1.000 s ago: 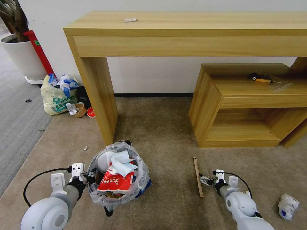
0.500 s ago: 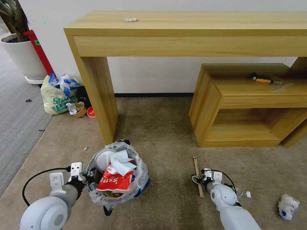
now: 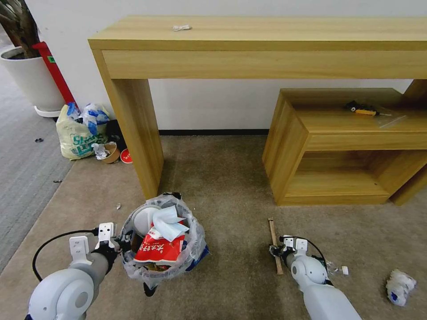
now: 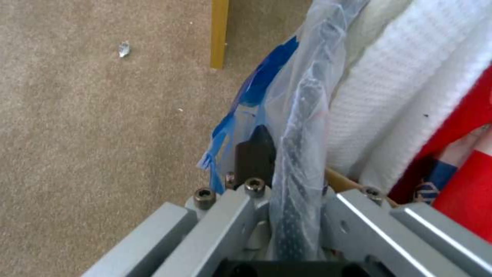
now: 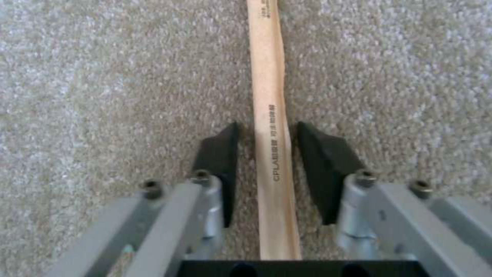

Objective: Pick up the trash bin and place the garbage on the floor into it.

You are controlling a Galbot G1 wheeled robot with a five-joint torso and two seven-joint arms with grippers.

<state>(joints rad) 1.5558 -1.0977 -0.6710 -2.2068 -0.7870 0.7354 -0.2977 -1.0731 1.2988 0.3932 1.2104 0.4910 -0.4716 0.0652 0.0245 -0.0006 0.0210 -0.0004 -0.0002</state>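
Observation:
The trash bin (image 3: 162, 243), black with a crinkly clear liner, hangs slightly tilted at front left, stuffed with a red wrapper and white paper. My left gripper (image 3: 121, 243) is shut on its rim (image 4: 300, 127), one black fingertip (image 4: 255, 150) outside the liner. On the beige floor (image 3: 222, 178) lies a long, thin paper wrapper. My right gripper (image 3: 275, 251) is low over it, open, its fingers (image 5: 220, 154) straddling the paper wrapper with narrow gaps either side. More garbage, a crumpled paper (image 3: 400, 286) and a small white scrap (image 3: 345, 270), lies right of that arm.
A wooden desk leg (image 3: 140, 146) stands just behind the bin and a low wooden shelf (image 3: 311, 146) behind the paper wrapper. A pale-yellow shopping bag (image 3: 79, 133), paper cups (image 3: 113, 153) and a plant pot (image 3: 31, 80) sit back left beside grey carpet (image 3: 22, 169).
My right arm swung left and lowered, bringing its fingers down around the paper wrapper. The left gripper, holding the bin, drifted slightly back.

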